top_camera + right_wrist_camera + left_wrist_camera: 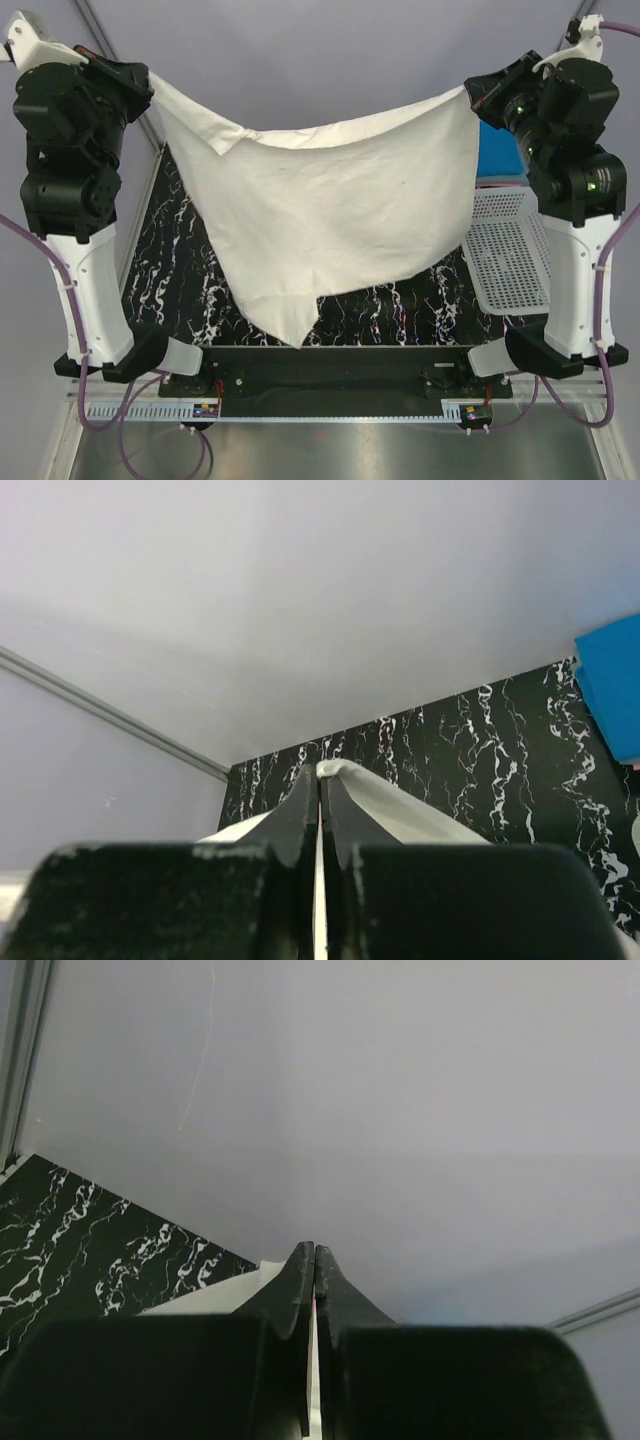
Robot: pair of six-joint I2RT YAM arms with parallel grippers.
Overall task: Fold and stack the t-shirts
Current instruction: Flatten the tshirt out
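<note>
A white t-shirt (330, 210) hangs spread out in the air above the black marbled table (170, 270), sagging between both arms. My left gripper (150, 80) is shut on its upper left corner, and white cloth (205, 1295) shows beside and between the closed fingers (295, 1290). My right gripper (472, 95) is shut on the upper right corner, with white cloth (400, 805) folded over its fingertips (300, 810). A bright blue t-shirt (500, 155) lies behind the right arm, above the basket, and also shows in the right wrist view as a blue t-shirt (612, 685). No chest print is visible.
A white plastic lattice basket (510, 255) stands at the table's right side, partly behind the right arm. The lower tip of the hanging shirt reaches close to the table's front edge (330, 352). A grey wall fills the background.
</note>
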